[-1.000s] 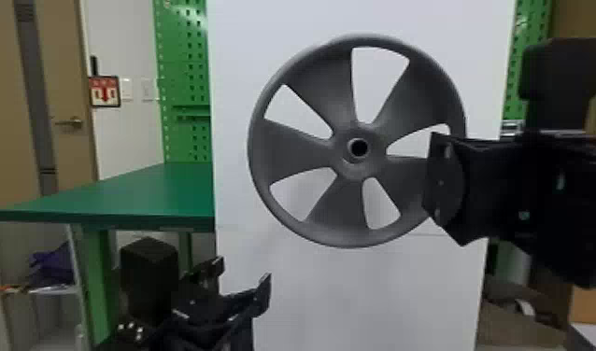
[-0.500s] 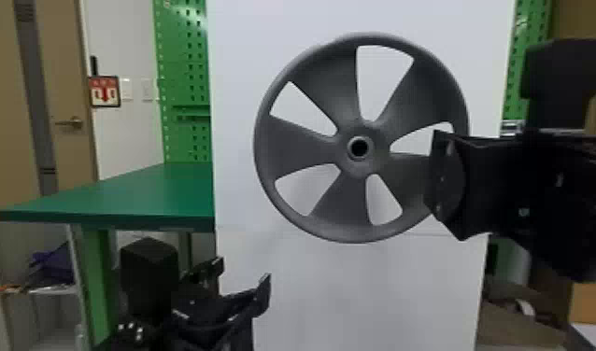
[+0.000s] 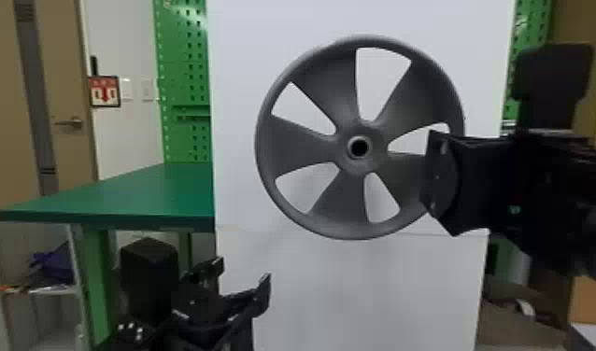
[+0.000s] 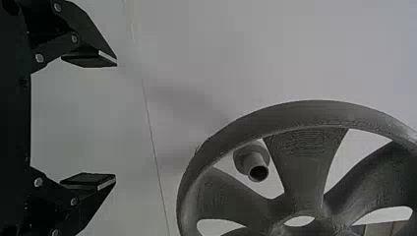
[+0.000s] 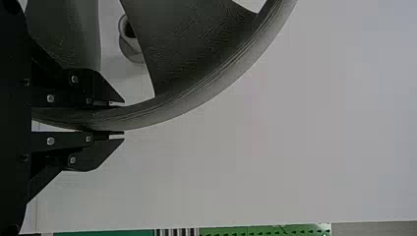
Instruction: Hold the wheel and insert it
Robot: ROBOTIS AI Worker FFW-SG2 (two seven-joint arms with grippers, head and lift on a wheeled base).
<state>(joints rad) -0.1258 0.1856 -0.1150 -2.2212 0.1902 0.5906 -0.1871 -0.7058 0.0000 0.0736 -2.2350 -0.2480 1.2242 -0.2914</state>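
Jaws of the right gripper (image 3: 433, 177) pinch the rim of the gray wheel (image 3: 344, 196), one finger on either side of it; those of the left gripper (image 3: 243, 271) are spread wide with nothing between them, low and in front of the white panel (image 3: 381, 289). The wheel is upright before that panel, its hub facing the head camera. In the left wrist view, a short round peg (image 4: 252, 158) on the panel shows through a gap between spokes. Left of the panel is a green table (image 3: 124, 191), with green pegboard (image 3: 182, 56) behind.
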